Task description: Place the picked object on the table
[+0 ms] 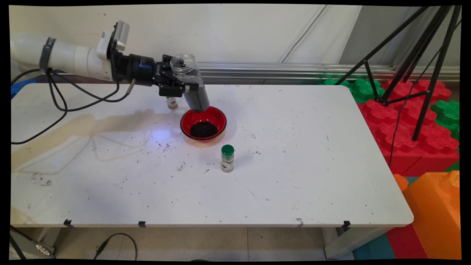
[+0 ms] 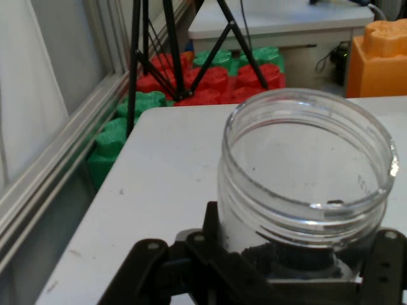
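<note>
Arm (image 1: 66, 57) reaching rightward, level, jaws clamped shut

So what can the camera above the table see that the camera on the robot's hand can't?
Only the main view shows the red bowl holding dark grains, the green-capped spice jar standing nearer the camera, and a small bottle behind the arm.

Only the hand view shows another white table beyond the table's end.

Both show the clear plastic jar clamped in the black gripper, the white table, the tripod and the red and green blocks.
</note>
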### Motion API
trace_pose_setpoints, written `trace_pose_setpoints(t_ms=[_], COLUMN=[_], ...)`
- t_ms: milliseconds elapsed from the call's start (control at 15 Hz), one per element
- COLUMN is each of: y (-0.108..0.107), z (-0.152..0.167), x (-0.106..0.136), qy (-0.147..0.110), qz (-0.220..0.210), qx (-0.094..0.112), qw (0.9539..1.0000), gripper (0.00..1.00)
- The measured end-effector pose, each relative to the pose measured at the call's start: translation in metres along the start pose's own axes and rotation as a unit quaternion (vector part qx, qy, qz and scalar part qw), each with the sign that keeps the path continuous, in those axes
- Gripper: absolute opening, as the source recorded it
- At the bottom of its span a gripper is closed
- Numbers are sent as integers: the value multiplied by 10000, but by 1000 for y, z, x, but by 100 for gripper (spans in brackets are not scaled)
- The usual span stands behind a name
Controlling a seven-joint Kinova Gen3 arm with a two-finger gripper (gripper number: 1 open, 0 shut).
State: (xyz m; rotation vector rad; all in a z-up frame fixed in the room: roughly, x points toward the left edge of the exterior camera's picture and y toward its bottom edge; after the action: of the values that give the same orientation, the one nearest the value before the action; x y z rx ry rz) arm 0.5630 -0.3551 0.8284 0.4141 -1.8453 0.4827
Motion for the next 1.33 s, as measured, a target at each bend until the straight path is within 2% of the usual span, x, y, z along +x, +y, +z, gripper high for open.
trace_pose_setpoints(t_ms=[533,933,1333], y=[24,46,61], z=[-26,-48,-63], x=[-3,-13,-30], qy=[-66,-220,-418], qz=[-258,-244,-189], qx=[-321,-584,-748], qw=[9991,9978,9961], gripper=[0,0,0])
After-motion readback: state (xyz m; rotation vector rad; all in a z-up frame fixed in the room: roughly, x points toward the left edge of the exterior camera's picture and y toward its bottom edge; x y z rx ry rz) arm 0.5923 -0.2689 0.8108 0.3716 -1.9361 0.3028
